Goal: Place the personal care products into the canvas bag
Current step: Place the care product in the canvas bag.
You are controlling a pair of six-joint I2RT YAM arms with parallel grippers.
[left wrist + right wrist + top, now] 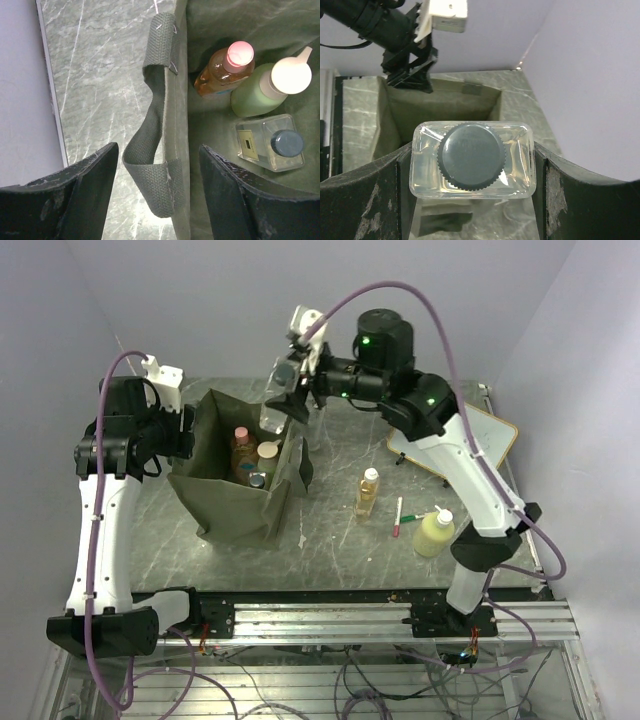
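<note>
Three bottles [255, 92] part-hidden in canvas bag [235, 505], right hand [472, 150] pinching clear bottle [520, 175], left hand [157, 147] spread astride bag wall [180, 75].

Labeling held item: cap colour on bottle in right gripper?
Dark grey-blue cap on clear bottle; right wrist view best.

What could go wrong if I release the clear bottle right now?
1. The clear bottle in the right gripper hangs near the far rim of the canvas bag. It may clip the rim and fall outside.
2. The orange bottle, green bottle and blue-capped bottle stand inside, and a drop could knock them over.
3. The left gripper straddles the bag wall, jaws open, so the bag may shift if struck.
</note>
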